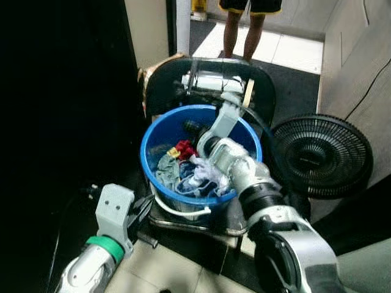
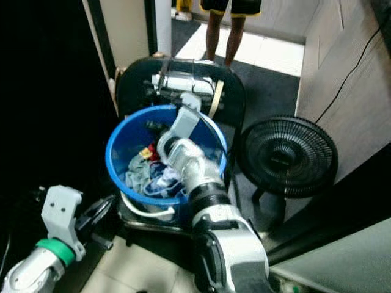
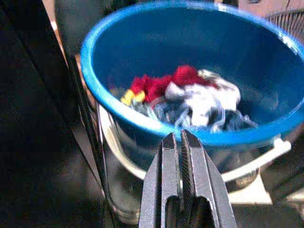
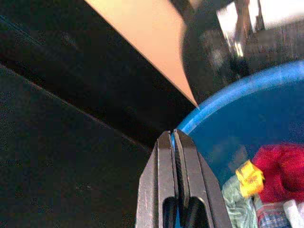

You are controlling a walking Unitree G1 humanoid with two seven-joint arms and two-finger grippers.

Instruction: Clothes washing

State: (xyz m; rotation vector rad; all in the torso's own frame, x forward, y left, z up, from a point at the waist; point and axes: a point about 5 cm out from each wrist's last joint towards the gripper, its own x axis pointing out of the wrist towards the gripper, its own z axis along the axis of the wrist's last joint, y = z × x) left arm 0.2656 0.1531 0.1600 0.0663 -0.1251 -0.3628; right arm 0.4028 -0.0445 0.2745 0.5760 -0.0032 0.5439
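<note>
Both grippers are pinched together empty, right gripper over the blue bucket of clothes mid-frame, left gripper outside, so any grab probably just pokes fabric.

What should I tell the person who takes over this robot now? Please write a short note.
Left gripper: jaws shut, empty, just outside the blue bucket near its rim.
Right gripper: jaws shut, empty, reaching inside the bucket above the clothes.
The bucket sits on a black chair; a black fan stands on the robot's right; a person stands behind.
Done: nothing grasped yet.
Left: grip the clothes and take them to be washed.
</note>
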